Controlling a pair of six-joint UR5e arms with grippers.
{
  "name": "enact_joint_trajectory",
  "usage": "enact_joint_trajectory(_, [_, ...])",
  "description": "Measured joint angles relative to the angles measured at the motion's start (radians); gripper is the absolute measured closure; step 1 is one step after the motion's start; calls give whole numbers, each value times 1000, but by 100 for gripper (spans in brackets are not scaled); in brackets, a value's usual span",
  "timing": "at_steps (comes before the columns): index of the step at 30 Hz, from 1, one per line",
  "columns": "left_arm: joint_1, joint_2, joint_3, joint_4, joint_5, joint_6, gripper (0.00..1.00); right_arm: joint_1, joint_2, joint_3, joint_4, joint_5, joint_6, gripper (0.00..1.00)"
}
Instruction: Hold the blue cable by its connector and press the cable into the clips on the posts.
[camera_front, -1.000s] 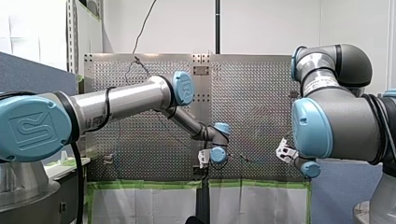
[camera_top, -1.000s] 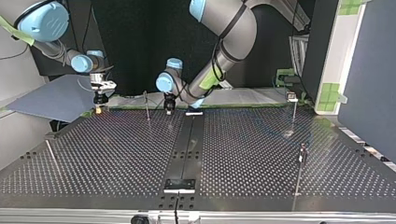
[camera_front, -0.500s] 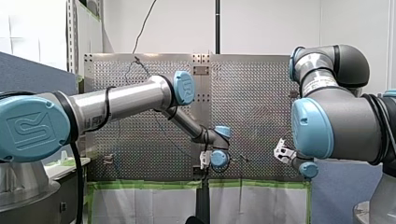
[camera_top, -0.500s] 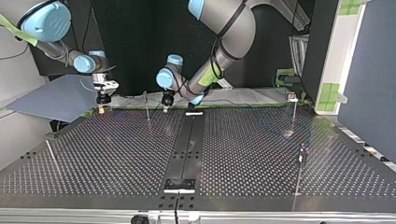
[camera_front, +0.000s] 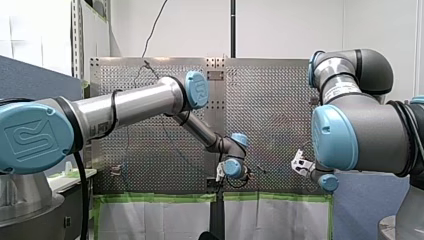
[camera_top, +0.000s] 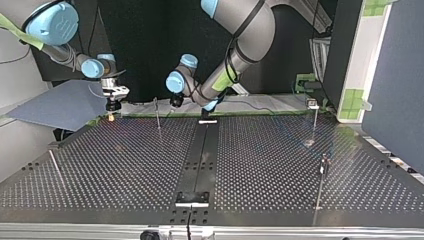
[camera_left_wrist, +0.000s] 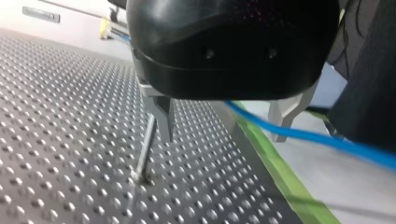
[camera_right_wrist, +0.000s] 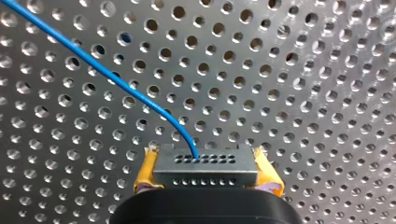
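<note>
Top view, with the dial centred on the table's middle.

Right gripper (camera_top: 112, 104) is sitting at 10 o'clock, at the table's edge nearest the arms. Close up, its yellow pads (camera_right_wrist: 145, 170) are clamping the connector (camera_right_wrist: 205, 164), 1 pad on each short end. The connector is a small grey rectangular block, matte, with 2 rows of tiny holes. The blue cable (camera_right_wrist: 116, 79) is leaving 1 hole and curving away ahead of the gripper over the perforated table (camera_right_wrist: 303, 93). It is thin, smooth and slack.

Left gripper (camera_left_wrist: 226, 122) is hovering near 11 o'clock, just beside a thin metal post (camera_left_wrist: 147, 144). Its fingers (camera_left_wrist: 163, 114) are standing apart and gripping nothing; they are bare metal, flat and tapered. The cable is crossing under its black housing, apart from the post. Whether it lies between the fingers, I cannot tell. Another post at 2 o'clock is carrying a small pale clip (camera_top: 313, 103).

Risks, as I am judging them:
- The single strand is meeting the connector at only 1 hole, so a hard pull could be kinking it or tugging it out.
- The posts are slender, so a sideways press could be bending 1, or sending the cable past a clip.
- The open finger is sitting close enough to the post to be knocking it.
</note>
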Motion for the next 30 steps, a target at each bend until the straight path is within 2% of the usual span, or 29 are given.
enact_joint_trajectory(4, [-4, 34, -35, 23, 35, -13, 0, 3, 10, 0, 2, 1, 1, 100])
enact_joint_trajectory(10, [-17, 84, -84, 60, 72, -4, 0, 4, 17, 0, 5, 2, 2, 100])
enact_joint_trajectory(15, [-35, 115, -119, 62, 78, 11, 0, 3, 17, 0, 6, 2, 3, 100])
enact_joint_trajectory(24, [-59, 122, -187, 84, 78, 1, 0, 5, 18, 0, 7, 2, 3, 100])
enact_joint_trajectory(30, [-68, 122, -195, 96, 72, -5, 0, 5, 19, 0, 7, 1, 3, 100])
